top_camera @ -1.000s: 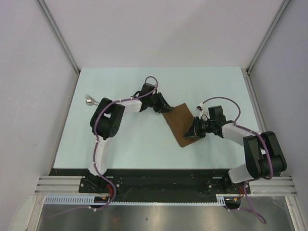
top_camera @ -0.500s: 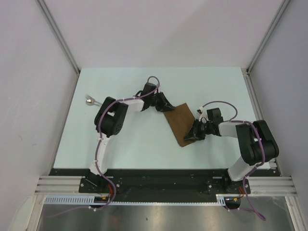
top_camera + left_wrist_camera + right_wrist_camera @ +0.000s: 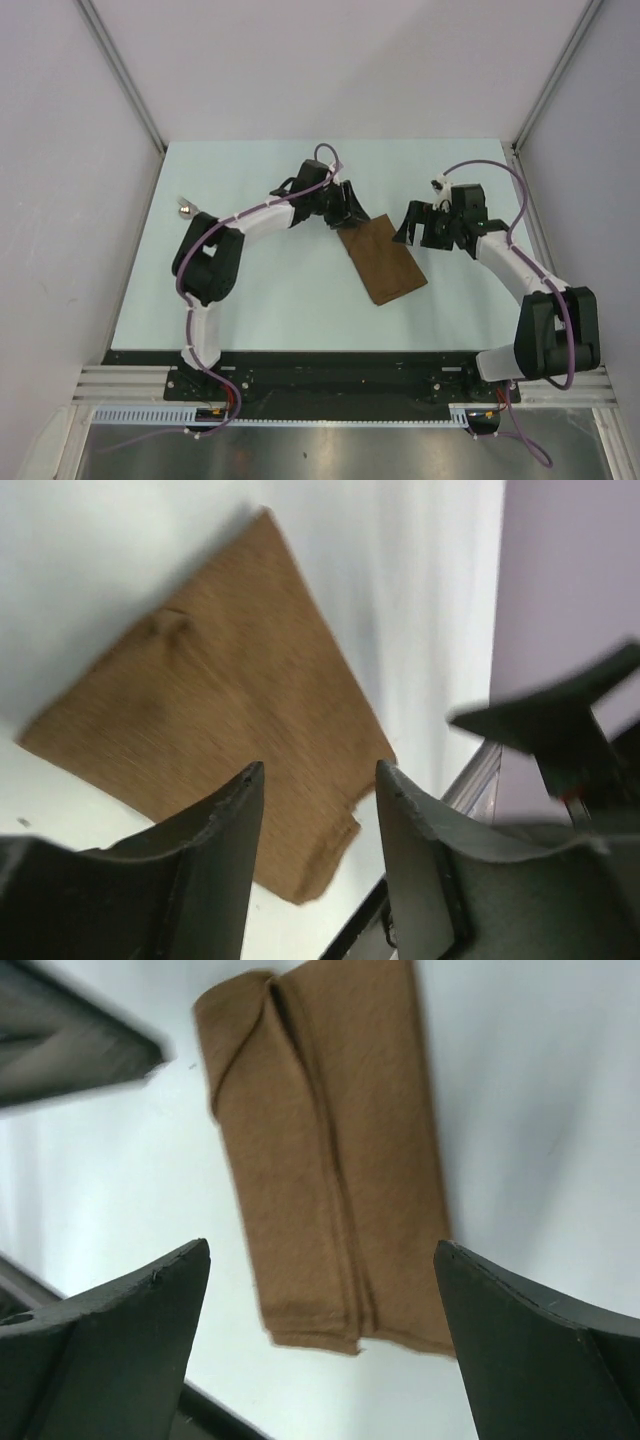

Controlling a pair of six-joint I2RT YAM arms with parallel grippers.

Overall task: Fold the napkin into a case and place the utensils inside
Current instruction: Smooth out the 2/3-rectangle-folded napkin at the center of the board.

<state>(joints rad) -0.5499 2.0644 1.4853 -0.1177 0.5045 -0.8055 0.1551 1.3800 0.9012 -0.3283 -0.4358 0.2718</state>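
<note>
The napkin (image 3: 381,262) lies flat on the table as a folded dark-brown oblong, its layered folds showing in the right wrist view (image 3: 320,1150). My left gripper (image 3: 348,214) hovers over its far left corner, open, with nothing between the fingers (image 3: 215,865); below them the napkin (image 3: 215,705) lies free. My right gripper (image 3: 409,226) hangs wide open just beyond the napkin's far right edge, apart from the cloth. One of the utensils (image 3: 185,208), with a shiny silver head, rests near the table's left edge.
Pale table (image 3: 280,300) bounded by grey walls with aluminium rails at left (image 3: 120,70) and right (image 3: 555,80). The black front rail (image 3: 330,355) runs along the near edge. The right gripper shows as a dark shape (image 3: 560,720) in the left wrist view.
Both grippers have opened and let go of the napkin. The right gripper has drawn away from the near right corner toward the far right; the left has risen slightly. The napkin lies flat.
</note>
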